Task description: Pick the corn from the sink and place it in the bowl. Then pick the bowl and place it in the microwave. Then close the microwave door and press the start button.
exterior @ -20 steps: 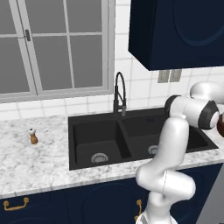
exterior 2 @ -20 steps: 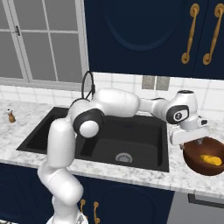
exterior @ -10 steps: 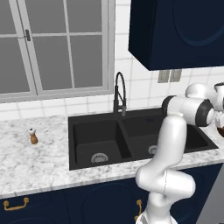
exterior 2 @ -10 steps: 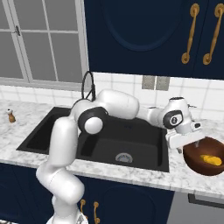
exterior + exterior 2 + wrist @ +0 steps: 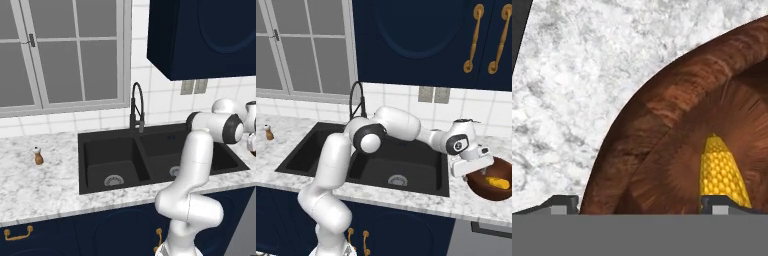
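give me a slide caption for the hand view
Open gripper straddling the rim of the bowl, with the corn already inside, on the marble counter.

A small pepper mill (image 5: 38, 156) stands on the marble counter (image 5: 40, 182).

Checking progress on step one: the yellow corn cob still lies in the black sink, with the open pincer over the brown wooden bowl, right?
Not quite: the yellow corn cob lies inside the brown wooden bowl, as the hand view shows. The open pincer is over it.
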Robot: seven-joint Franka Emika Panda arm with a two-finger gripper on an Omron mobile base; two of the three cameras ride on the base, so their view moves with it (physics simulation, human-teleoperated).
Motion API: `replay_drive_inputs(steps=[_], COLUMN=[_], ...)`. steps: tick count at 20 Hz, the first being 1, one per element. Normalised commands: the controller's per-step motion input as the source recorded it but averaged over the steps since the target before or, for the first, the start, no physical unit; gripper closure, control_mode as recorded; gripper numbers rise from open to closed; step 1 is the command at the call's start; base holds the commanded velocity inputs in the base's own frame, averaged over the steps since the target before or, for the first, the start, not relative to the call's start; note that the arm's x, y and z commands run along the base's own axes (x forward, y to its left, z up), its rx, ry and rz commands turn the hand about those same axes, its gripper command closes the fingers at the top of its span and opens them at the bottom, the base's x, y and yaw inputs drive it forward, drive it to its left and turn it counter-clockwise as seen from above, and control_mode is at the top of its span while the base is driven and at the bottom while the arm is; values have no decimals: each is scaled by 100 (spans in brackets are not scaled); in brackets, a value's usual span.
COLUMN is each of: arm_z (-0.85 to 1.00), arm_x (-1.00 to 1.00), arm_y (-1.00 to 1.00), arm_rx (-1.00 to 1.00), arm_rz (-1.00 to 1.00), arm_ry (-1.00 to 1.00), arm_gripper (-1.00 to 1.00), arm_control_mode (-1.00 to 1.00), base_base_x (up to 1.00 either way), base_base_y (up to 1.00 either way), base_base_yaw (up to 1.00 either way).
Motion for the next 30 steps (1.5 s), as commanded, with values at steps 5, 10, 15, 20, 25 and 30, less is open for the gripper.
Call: replay_drive_inputs(steps=[5, 10, 15, 20, 25, 30], arm_z=[-20, 15, 87, 98, 80, 69], arm_x=[-11, -45, -66, -79, -89, -92], arm_y=[-8, 8, 64, 97, 68, 0], arm_rx=[7, 8, 0, -2, -9, -4], arm_rz=[1, 2, 7, 18, 15, -12], arm_ry=[-3, -16, -11, 0, 0, 1], arm_gripper=[100, 100, 100, 100, 100, 100], arm_control_mode=[-100, -100, -100, -100, -100, -100], base_base_x=[0, 0, 0, 0, 0, 0], base_base_y=[0, 0, 0, 0, 0, 0], base_base_yaw=[0, 0, 0, 0, 0, 0])
